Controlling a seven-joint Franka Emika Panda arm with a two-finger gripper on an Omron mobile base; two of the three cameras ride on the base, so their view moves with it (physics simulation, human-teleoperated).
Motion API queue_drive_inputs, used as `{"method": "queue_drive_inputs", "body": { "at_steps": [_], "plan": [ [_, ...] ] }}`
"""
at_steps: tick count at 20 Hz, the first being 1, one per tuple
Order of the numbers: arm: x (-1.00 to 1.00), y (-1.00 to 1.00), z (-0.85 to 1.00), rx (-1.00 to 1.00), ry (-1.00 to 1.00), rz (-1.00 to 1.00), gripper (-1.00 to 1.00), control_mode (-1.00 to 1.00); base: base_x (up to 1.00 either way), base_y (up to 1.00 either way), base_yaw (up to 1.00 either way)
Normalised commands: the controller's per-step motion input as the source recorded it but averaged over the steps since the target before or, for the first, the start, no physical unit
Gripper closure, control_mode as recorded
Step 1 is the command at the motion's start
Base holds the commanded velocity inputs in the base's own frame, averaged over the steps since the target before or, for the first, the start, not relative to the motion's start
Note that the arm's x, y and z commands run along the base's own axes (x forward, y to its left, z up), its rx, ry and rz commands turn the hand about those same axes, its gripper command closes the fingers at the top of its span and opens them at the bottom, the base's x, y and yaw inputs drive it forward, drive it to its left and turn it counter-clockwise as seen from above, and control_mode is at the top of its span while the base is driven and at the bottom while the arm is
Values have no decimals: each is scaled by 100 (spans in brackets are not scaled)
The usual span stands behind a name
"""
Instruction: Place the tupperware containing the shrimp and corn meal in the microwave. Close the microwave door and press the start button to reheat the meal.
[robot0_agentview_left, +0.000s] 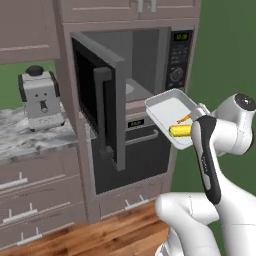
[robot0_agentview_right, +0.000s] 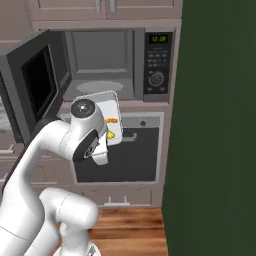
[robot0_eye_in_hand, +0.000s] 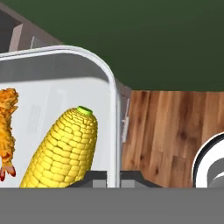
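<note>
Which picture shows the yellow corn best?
The hand view: the corn looks big there, each kernel clear, lying in the tupperware beside the shrimp. The left base view shows it as a small yellow cob, and the right base view shows just a yellow bit beside the arm.

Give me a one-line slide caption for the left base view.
Gripper holds the tupperware with corn and shrimp in front of the open microwave.

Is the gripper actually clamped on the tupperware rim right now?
Touching. In the hand view the gripper straddles the tupperware rim, one dark fingertip on each side against the wall.
</note>
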Motion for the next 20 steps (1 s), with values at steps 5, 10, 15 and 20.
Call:
{"method": "queue_drive_inputs", "body": {
  "at_steps": [5,10,15,20],
  "plan": [
    [0,0,0,0,0,0,100,100,36,-36,38],
    [0,0,0,0,0,0,100,100,48,-35,36],
    [0,0,0,0,0,0,100,100,64,-36,27],
    [0,0,0,0,0,0,100,100,62,-40,15]
  ]
}}
